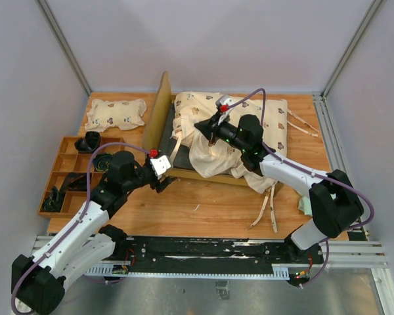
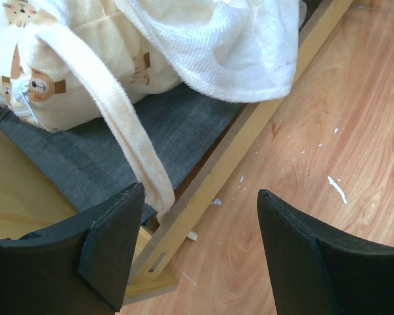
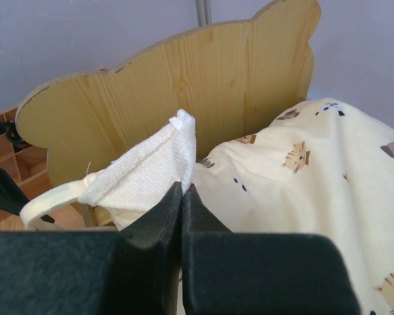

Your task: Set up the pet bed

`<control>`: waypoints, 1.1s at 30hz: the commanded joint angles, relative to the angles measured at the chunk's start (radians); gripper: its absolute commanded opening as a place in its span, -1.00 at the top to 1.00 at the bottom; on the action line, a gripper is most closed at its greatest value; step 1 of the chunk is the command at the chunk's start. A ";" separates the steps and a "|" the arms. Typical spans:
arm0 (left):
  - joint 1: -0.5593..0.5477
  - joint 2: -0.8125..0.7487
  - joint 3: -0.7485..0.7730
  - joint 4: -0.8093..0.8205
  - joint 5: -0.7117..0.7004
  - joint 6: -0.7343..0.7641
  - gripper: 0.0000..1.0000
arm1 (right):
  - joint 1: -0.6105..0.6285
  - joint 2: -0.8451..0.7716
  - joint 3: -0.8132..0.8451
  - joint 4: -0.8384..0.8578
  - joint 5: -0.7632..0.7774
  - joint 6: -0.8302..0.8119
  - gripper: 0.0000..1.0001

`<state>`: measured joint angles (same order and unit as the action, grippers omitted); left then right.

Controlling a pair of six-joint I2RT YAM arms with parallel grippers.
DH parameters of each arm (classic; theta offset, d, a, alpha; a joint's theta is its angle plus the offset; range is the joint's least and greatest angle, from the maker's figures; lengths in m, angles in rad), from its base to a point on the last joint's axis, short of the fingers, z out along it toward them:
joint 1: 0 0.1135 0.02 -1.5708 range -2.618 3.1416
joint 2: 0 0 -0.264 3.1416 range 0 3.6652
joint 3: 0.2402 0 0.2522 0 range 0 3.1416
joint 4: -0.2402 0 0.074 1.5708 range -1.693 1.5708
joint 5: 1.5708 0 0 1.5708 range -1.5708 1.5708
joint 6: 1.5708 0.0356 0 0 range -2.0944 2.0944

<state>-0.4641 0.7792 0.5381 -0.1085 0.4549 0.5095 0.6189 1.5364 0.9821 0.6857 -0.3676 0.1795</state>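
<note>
The pet bed (image 1: pixel 158 113) stands mid-table, its bear-ear headboard (image 3: pixel 184 85) upright at the left. A cream animal-print quilt (image 1: pixel 262 118) lies bunched on it. My right gripper (image 1: pixel 207 131) is over the bed, shut on a corner of a white terry cloth (image 3: pixel 144 174) that hangs down over the near rail (image 1: pixel 213 161). My left gripper (image 2: pixel 194 230) is open with nothing between its fingers. It hovers at the bed's near-left corner (image 1: pixel 165 176), above the wooden side rail (image 2: pixel 249 131) and the grey fabric base (image 2: pixel 118 144). A cream tie strap (image 2: pixel 111 98) droops over that rail.
A small matching pillow (image 1: pixel 115 113) lies at the back left. A wooden compartment tray (image 1: pixel 59 164) with dark items sits along the left edge. Loose cream ties (image 1: pixel 269 210) trail on the table to the right of the bed, beside a pale green thing (image 1: pixel 304 205).
</note>
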 commanded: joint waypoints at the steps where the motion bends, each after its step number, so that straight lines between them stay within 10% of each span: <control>1: 0.025 0.015 -0.003 0.057 0.049 0.007 -0.47 | -0.029 -0.007 -0.013 0.054 -0.008 0.006 0.99; 33: 0.027 0.120 0.054 0.045 0.175 -0.025 -0.18 | -0.028 -0.015 -0.013 0.055 -0.008 0.000 1.00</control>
<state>-0.4416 0.8658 0.5426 -0.1020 0.6014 0.5030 0.6189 1.5364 0.9718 0.6922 -0.3683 0.1799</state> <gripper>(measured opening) 0.591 0.009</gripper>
